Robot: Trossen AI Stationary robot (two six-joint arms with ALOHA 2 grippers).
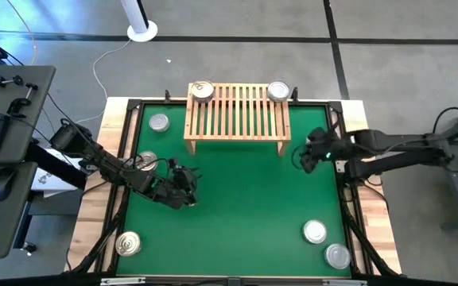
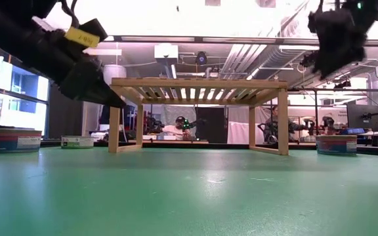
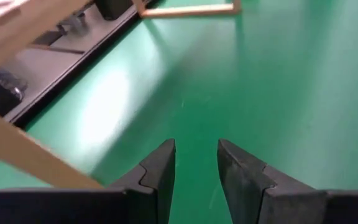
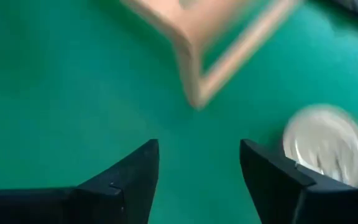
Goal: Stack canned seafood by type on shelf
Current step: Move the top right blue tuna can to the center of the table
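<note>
We count eight short round metal tins. Two already sit on the low light-wood slatted shelf (image 1: pixel 237 119) at twelve o'clock on the green-matted worktop (image 1: pixel 245 206): a gold-tan-topped tin (image 1: pixel 202 90) at its left back corner and a silver-topped tin (image 1: pixel 277 91) at its right back corner. Still on the mat are a silver tin (image 1: pixel 159 122) at ten o'clock, a tin (image 1: pixel 146 161) at nine o'clock just beside the left arm, a gold-tan tin (image 1: pixel 128 243) at seven o'clock, two silver tins (image 1: pixel 315 232) (image 1: pixel 338 255) at five o'clock, and a silver tin by the shelf's right front leg.

The left tool (image 1: pixel 185 188) hovers empty over bare mat near centre-left, its fingers (image 3: pixel 160 168) narrowly parted. The right tool (image 1: pixel 305 157) hangs above the mat just off the shelf's right front leg, fingers (image 4: pixel 135 165) spread wide and empty, with one silver tin (image 4: pixel 327 144) showing beyond them.

We judge these tins rigid, compact and fairly dense, with smooth, slippery walls. They won't crush, so a firm pinch across the side wall, below the rim, should hold. Their flat lids ought to stack steadily if centred.
</note>
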